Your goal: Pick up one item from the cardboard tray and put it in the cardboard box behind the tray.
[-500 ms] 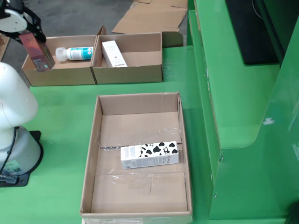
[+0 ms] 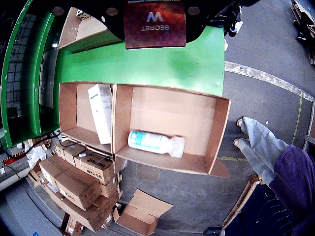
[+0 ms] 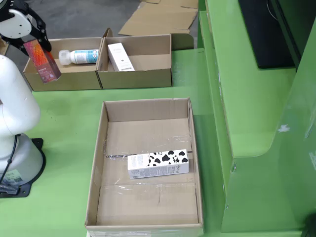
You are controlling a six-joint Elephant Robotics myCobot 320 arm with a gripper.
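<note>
At the far left of the fixed view, my fingers pinch the red carton above the two-bay box, so next I must lower and release it into a bay.

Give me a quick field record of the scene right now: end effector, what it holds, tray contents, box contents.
end effector: top left of the fixed view, shut on the red carton
held item: red carton, tilted, above the left compartment's near wall
tray: one cow-patterned carton lying flat
left compartment: white bottle on its side
right compartment: white carton against the divider
bystander: person's legs in the wrist view
</note>
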